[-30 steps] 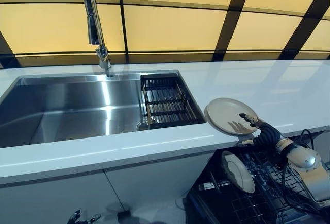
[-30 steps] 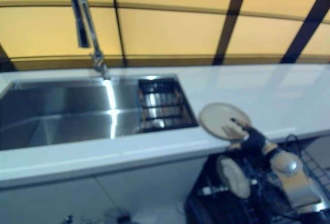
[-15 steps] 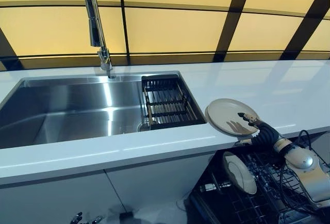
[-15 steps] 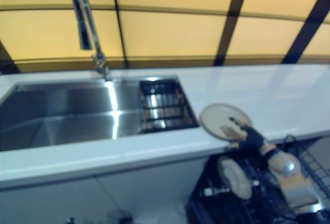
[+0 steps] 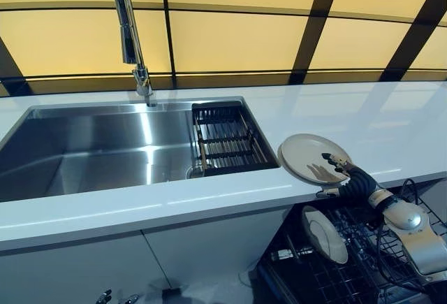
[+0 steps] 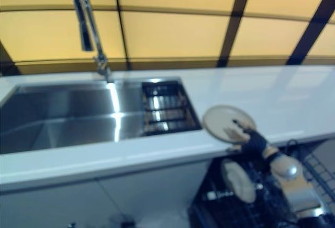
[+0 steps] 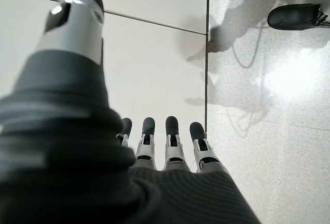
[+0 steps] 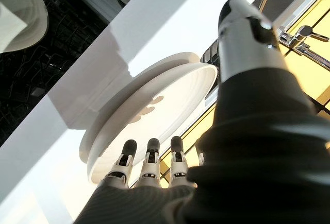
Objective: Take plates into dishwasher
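We count two plates: one plate (image 5: 308,158) on the counter (image 5: 363,119) edge | one upright plate (image 5: 323,233) in the dishwasher rack (image 5: 363,251) | right hand (image 5: 340,169) open, fingers over the counter plate | left hand (image 7: 170,144) open, low.

Brushed steel sink (image 5: 91,150), glossy white counter (image 5: 349,119) (smooth), glazed ceramic plate (image 5: 307,157).

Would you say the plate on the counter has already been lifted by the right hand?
No, the plate lies flat on the counter, the right hand open over it.
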`<state>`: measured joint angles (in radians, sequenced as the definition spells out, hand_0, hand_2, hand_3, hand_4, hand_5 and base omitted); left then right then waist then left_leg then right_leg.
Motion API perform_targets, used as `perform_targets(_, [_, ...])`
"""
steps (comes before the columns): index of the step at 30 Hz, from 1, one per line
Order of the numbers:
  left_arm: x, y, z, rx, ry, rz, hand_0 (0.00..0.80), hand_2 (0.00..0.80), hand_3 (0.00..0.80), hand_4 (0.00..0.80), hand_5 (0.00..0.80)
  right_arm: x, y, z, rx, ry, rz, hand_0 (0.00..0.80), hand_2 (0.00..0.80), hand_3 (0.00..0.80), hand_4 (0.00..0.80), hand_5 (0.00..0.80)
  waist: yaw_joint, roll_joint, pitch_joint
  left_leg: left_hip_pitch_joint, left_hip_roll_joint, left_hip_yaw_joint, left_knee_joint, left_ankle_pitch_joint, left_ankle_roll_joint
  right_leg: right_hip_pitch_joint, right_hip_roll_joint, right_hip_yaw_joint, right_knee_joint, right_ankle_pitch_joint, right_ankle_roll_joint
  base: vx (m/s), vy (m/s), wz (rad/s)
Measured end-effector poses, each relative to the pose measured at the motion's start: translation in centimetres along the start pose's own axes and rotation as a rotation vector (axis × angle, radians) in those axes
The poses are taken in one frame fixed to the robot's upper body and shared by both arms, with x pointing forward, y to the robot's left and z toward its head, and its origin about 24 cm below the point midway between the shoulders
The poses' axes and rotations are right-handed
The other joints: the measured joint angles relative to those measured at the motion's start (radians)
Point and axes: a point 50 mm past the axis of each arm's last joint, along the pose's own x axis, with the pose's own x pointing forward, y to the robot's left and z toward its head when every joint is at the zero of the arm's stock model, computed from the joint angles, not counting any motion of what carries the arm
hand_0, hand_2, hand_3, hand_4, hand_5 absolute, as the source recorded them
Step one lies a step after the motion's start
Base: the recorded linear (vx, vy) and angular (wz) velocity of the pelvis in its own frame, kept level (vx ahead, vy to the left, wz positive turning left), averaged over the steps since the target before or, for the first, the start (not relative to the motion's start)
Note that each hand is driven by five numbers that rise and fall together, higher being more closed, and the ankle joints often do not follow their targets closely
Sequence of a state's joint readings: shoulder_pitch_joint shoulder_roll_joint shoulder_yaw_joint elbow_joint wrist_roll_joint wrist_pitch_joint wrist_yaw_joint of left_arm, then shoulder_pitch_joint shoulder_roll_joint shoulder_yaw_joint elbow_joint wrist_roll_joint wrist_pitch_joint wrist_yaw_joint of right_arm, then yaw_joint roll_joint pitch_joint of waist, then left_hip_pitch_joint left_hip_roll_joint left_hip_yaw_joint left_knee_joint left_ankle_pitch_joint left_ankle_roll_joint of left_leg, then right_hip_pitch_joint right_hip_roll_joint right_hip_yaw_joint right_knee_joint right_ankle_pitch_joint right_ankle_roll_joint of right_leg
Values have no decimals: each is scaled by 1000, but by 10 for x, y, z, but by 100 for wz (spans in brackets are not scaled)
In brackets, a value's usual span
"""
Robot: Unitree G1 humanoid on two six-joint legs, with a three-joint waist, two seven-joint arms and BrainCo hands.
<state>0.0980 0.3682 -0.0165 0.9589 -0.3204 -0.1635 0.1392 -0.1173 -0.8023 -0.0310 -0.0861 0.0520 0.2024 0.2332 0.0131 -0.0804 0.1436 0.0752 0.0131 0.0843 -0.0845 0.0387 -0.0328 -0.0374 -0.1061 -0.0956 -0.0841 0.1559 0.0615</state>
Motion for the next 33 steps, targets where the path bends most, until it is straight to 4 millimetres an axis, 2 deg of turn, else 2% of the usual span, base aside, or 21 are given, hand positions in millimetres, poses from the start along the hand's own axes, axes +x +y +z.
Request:
perform_targets(22, [0, -2, -2, 30, 4, -6, 0, 0, 0, 0, 0, 5, -4, 9, 26, -27, -11, 0, 0, 0, 0, 0, 1, 0, 0, 0, 0, -1, 0, 0, 0, 1, 0, -3, 0, 0, 0, 0, 0, 0])
perform_targets(33, [-1, -2, -3, 30, 7, -7, 0, 0, 0, 0, 0, 11, 6, 11, 53, -27, 25, 0, 0, 0, 0, 0, 2, 1, 0, 3, 1, -3, 0, 0, 0, 5, 0, -6, -4, 0, -1, 0, 0, 0])
